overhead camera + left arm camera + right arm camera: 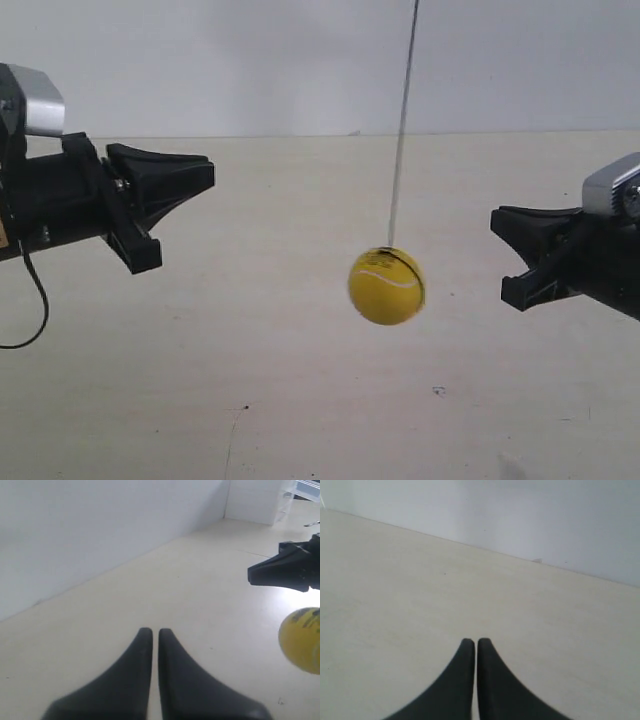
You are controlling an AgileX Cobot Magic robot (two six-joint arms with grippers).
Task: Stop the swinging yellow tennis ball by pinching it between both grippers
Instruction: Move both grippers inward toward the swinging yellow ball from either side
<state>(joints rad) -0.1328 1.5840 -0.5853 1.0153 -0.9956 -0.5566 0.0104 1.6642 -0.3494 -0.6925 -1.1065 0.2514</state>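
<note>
Nearest to you, in the left wrist view, the left gripper [155,630] has its two black wedge jaws drawn almost together, with only a thin slit between the tips and nothing in it; the right wrist view shows the right gripper [472,641] the same way, all but closed and empty.

Past the left jaws, the yellow tennis ball [302,639] sits off to one side, cut by the picture's edge, so you see only part of it, with blurred dark marks; beyond it stands a second black gripper [265,573], tip toward the camera, and whether its jaws are parted you cannot tell from there. The right wrist view has neither the ball nor another gripper in it, only the pale table [395,595] and the white wall [545,515].

Only the exterior view gives you the whole layout; there the ball [386,286] hangs on a thin dark string [402,120] that leans a little and runs out of the top of the picture; the ball is clear of the table [300,410], between the two grippers and touching neither, nearer the gripper at the exterior view's right [505,225] than the gripper at the exterior view's left [200,170]; its outline is soft. Both arms are cut off at the edges.
</note>
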